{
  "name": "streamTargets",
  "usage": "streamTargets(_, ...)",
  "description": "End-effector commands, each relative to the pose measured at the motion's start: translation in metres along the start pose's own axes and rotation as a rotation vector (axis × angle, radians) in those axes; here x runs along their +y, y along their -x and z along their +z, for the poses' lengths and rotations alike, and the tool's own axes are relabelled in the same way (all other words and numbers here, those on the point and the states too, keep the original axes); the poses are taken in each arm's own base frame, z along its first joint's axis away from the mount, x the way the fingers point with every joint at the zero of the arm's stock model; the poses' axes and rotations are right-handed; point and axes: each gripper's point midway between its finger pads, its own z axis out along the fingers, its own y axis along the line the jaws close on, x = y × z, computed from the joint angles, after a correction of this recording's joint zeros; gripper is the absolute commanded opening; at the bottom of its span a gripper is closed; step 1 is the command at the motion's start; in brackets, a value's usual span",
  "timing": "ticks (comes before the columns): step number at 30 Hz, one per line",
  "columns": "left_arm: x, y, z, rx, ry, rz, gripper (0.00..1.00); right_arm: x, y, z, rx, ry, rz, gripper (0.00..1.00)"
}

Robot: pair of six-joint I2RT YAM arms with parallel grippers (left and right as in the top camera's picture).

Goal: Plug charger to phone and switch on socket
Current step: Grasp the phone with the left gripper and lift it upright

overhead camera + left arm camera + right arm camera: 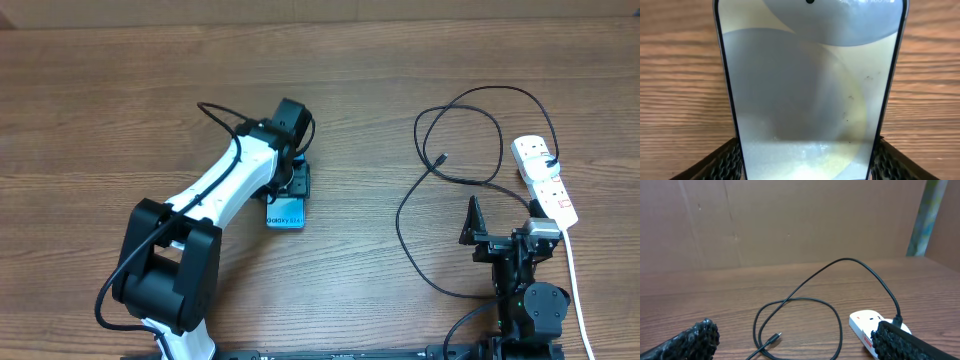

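The phone (285,216) is held just off the wooden table, its blue "Galaxy" end showing below my left gripper (292,185). In the left wrist view the phone (805,85) fills the frame and my left gripper (805,167) has a finger against each long edge, shut on it. The charger, a thin black cable (399,215), loops across the right side from the socket; its plug tip (440,158) lies free on the table and shows in the right wrist view (776,338). The white socket (545,175) lies at the right edge and also shows in the right wrist view (865,322). My right gripper (503,225) is open, empty, and near the socket (800,347).
The socket's thick white cord (575,280) runs toward the front edge at the right. A brown board wall (790,225) stands behind the table. Bare wood (360,250) lies between the phone and the cable loops.
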Motion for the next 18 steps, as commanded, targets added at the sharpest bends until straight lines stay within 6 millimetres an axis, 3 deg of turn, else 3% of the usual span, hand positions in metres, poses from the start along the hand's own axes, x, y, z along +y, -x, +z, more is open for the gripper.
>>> streamTargets(1,-0.009,0.014,-0.024,-0.023,-0.026,-0.006,0.63,0.002,-0.002,0.000,-0.003,0.010,-0.007,1.00)
streamTargets(13,-0.019,0.024,-0.112,-0.010,-0.070,-0.013,0.62,0.002,-0.002,0.000,-0.003,0.010,-0.007,1.00)
streamTargets(18,-0.029,0.005,-0.122,0.077,-0.140,-0.013,0.63,0.002,-0.002,0.000,-0.003,0.010,-0.007,1.00)
